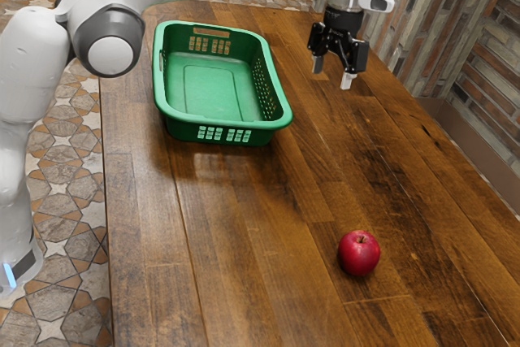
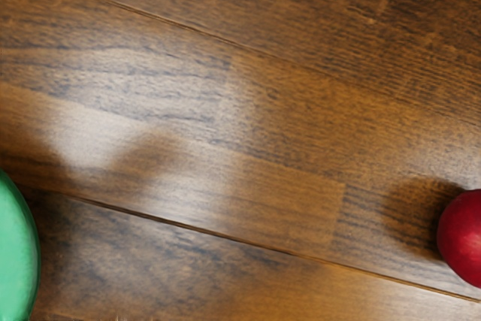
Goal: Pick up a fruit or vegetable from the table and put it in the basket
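While the tool (image 1: 332, 76) hovers, the apple (image 1: 358, 253) lies lower and well apart.

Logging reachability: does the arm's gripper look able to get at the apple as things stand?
Probably yes: the gripper is open and empty, and the apple sits uncovered on the table, clear of the basket.

From beside the arm (image 1: 110, 42), the exterior view looked down across the table (image 1: 244, 241); the wrist view faced its boards from nearer. Both 2 shared the apple (image 1: 358, 253) and part of the basket (image 1: 219, 125).
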`<act>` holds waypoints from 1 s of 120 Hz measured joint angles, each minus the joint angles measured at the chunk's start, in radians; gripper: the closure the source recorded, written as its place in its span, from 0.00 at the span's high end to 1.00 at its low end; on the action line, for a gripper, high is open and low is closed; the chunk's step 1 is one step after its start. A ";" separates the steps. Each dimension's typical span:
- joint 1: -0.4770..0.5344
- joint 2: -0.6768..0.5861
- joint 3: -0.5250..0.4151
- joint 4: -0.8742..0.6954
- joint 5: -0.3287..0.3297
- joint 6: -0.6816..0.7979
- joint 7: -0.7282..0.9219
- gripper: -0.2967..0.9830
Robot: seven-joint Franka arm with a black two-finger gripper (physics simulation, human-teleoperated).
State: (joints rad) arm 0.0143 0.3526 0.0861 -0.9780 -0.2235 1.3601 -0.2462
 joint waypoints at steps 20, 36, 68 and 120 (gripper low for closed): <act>-0.005 0.001 -0.006 0.000 0.032 -0.009 -0.018 0.77; -0.006 0.003 -0.006 0.000 0.081 -0.019 -0.018 0.77; -0.013 0.083 -0.057 0.000 0.119 0.083 0.072 0.77; -0.219 0.145 -0.227 0.002 0.125 0.202 0.195 0.77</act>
State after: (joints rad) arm -0.2045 0.4972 -0.1407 -0.9760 -0.0986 1.5617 -0.0516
